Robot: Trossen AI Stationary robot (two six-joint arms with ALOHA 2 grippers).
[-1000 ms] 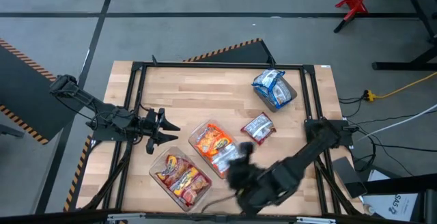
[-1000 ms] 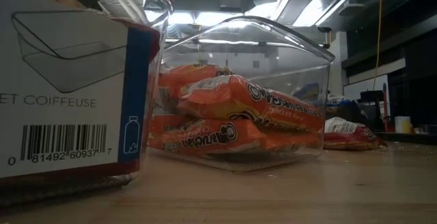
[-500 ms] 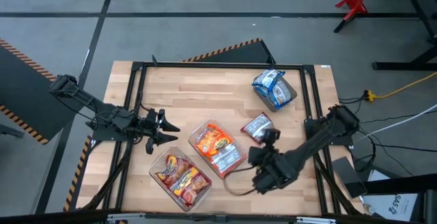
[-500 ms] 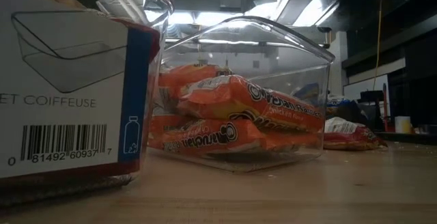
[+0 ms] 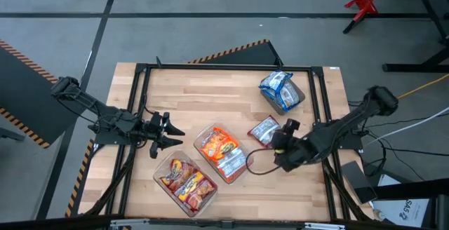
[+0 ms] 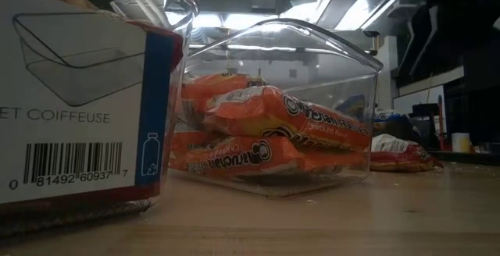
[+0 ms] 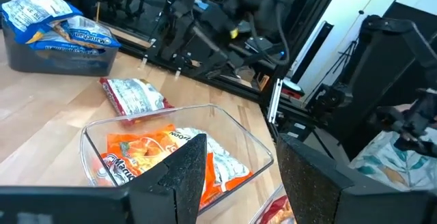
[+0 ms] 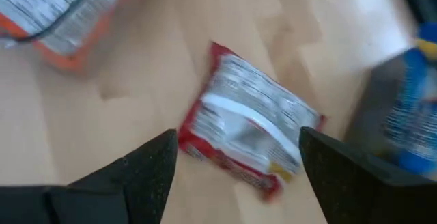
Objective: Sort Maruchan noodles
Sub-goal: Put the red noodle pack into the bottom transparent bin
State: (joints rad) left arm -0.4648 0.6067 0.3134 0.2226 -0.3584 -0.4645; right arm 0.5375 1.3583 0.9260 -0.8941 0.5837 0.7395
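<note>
Loose red packet [image 5: 265, 131] flat on the tabletop [image 5: 203, 97], silver back face up, between the clear tub of orange packets [image 5: 223, 151] and the dark grey tub of blue packets [image 5: 282, 91], touching neither. Second clear tub [image 5: 185, 181] of orange-and-red packets nearer the front edge. Right gripper [image 5: 280, 143] just beside the loose packet, fingers [image 8: 147, 173] spread wide and empty, the packet framed between them in the right wrist view [image 8: 249, 125]. Left gripper [image 5: 167, 130] parked well apart at the tabletop's left side, fingers [image 7: 184, 173] likewise spread and empty, aimed toward the tubs. Handling, as judged from appearance: light, with a crinkly slippery film wrapper over a stiff but brittle noodle block; prone to sliding on the smooth wood under a sideways push, and to cracking under a hard squeeze. Best hold probably across the narrow width near the middle, over the block itself, not on the thin sealed end flaps, which would fold and slip; fingers lowered close to the wood on both long edges, then closed gently. Risk of the film sliding out of a shallow pinch.
</note>
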